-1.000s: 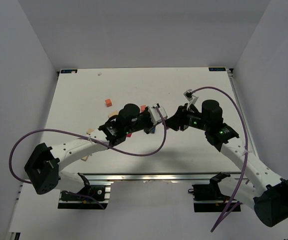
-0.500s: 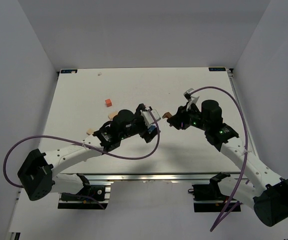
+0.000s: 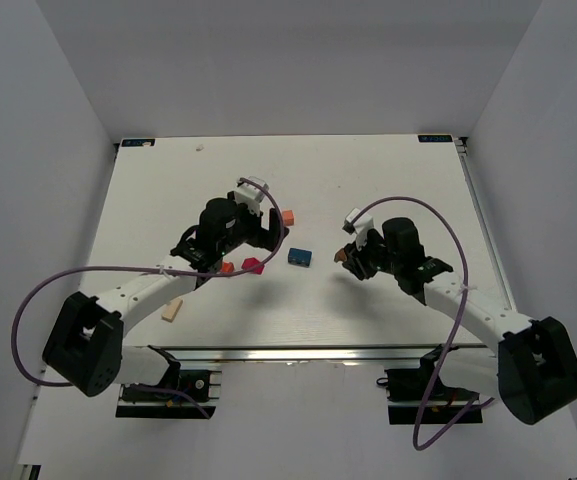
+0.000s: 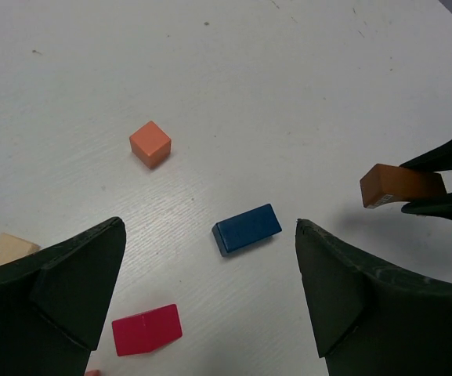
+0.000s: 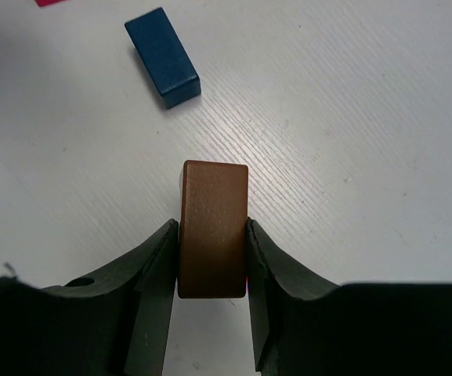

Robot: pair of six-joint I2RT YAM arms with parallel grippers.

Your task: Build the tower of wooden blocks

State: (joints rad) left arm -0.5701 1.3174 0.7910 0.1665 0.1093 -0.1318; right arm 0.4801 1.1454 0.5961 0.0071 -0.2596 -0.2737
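Observation:
No wood block tower stands in view; the blocks lie singly on the white table (image 3: pixel 388 180). My left gripper (image 3: pixel 273 232) (image 4: pixel 210 225) hangs open above them, holding nothing. A blue block (image 3: pixel 299 257) (image 4: pixel 247 229) (image 5: pixel 163 56) lies flat just ahead of its fingertips. A red block (image 3: pixel 253 265) (image 4: pixel 146 330) lies nearer, an orange cube (image 3: pixel 288 217) (image 4: pixel 150 143) farther off. A tan block (image 4: pixel 6 251) shows at the left edge. My right gripper (image 3: pixel 345 256) (image 5: pixel 212 225) is shut on a brown block (image 5: pixel 213 196) (image 4: pixel 398 186), held just over the table right of the blue block.
Another tan block (image 3: pixel 172 310) lies near the left arm's forearm, and a small orange-red block (image 3: pixel 226 267) sits beside the red one. Purple cables (image 3: pixel 78 275) loop off both arms. A metal rail (image 3: pixel 298 355) runs along the near edge.
My left gripper has opened and drawn back to the left, leaving the blue block on the table. The right gripper has come lower and nearer, still holding the brown block.

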